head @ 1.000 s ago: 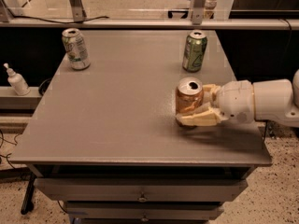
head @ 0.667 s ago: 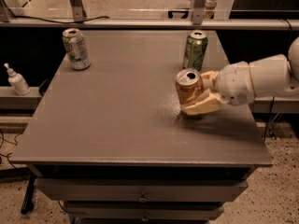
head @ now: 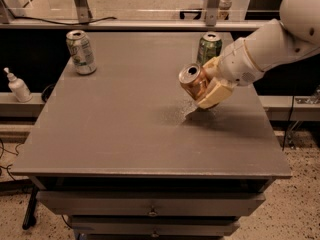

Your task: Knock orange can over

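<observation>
We see the gripper [head: 207, 84] clamped around the orange can [head: 191, 80], which is tilted near the right of the surface [head: 125, 134]. The tipping step is under way. Next, we judge, lay the can sideways and release.

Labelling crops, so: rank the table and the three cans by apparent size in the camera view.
1. table
2. white-and-green can
3. orange can, held tilted in the gripper, and green can, partly hidden behind it: too alike to rank.
</observation>
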### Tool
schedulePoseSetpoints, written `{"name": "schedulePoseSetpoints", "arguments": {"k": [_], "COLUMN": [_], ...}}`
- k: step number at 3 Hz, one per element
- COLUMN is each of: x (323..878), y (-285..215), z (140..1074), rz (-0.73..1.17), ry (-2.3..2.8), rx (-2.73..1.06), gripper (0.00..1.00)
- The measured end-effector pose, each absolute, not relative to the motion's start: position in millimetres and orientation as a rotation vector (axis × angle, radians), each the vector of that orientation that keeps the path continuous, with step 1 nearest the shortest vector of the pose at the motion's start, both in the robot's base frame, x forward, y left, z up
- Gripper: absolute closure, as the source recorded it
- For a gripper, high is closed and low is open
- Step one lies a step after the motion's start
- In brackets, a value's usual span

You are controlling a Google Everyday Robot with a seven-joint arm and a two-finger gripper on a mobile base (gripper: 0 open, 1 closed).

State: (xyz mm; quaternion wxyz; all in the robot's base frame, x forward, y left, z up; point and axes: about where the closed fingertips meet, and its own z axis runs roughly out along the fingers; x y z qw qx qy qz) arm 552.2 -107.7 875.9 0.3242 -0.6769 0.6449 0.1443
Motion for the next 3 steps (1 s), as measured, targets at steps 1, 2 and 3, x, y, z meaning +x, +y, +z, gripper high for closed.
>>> {"name": "schedulePoseSetpoints", "arguments": {"k": [1,2,3], "x": [556,552,540], "y": [-99,-86,-79], "z": [878,876,864], "rz": [0.233,0.051,-0.113], "ry": [1.707,1.698,1.673], "rx": [-1.900,-2.032,-2.170], "gripper": [1.00,1.00,1.00]}}
